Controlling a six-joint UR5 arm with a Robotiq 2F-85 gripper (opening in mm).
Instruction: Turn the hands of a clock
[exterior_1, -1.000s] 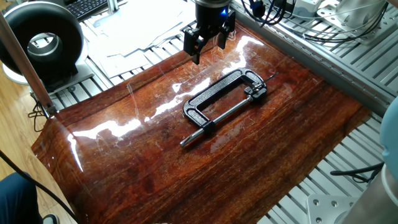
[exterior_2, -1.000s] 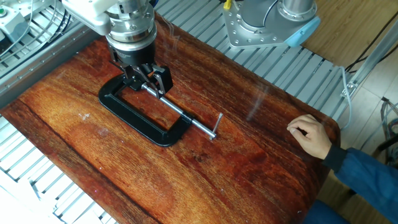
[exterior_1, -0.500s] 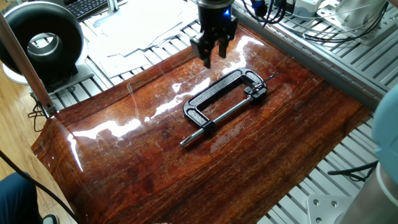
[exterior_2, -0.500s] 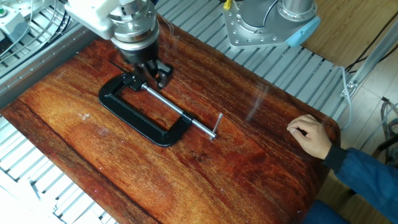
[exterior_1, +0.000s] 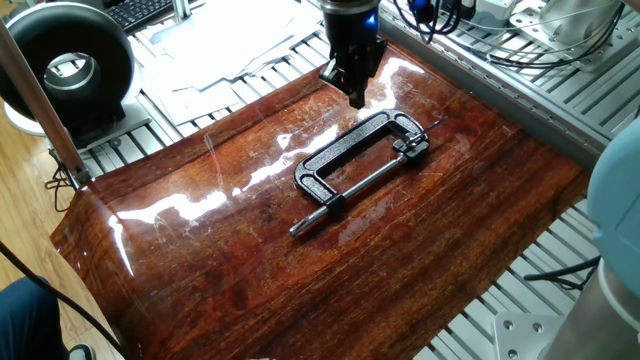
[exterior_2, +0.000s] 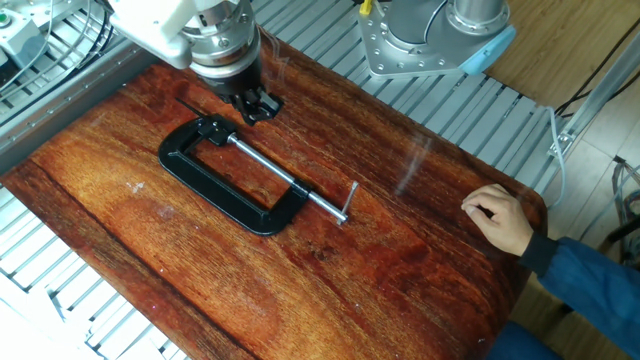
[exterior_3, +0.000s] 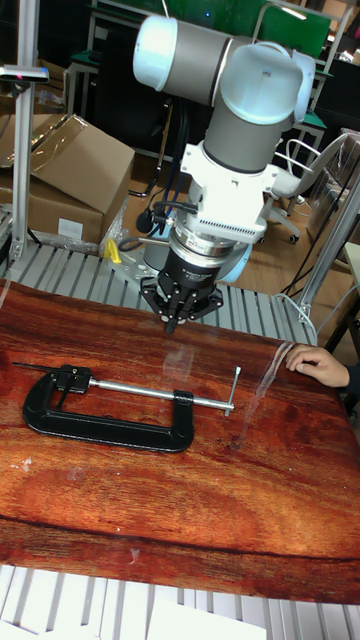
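Observation:
A black C-clamp (exterior_1: 345, 160) (exterior_2: 225, 180) (exterior_3: 100, 410) lies flat on the wooden table top. At its jaw end a thin black hand of the clock (exterior_3: 25, 367) (exterior_1: 436, 124) sticks out sideways; the clock itself is too small to make out. My gripper (exterior_1: 356, 97) (exterior_2: 259, 107) (exterior_3: 171, 322) hangs above the board just beyond the clamp's frame, near the table's far edge. Its fingers meet in a point with nothing between them. It touches neither the clamp nor the clock hand.
A person's hand (exterior_2: 500, 220) (exterior_3: 320, 365) rests on the table's edge near the clamp's handle side. A black round device (exterior_1: 65, 65) and papers lie off the board. Slatted metal surrounds the wooden top (exterior_1: 200, 250).
The gripper's fingers stood wide apart a second ago and have closed together. The gripper has also shifted sideways, away from above the clamp's jaw end. The clamp has not moved.

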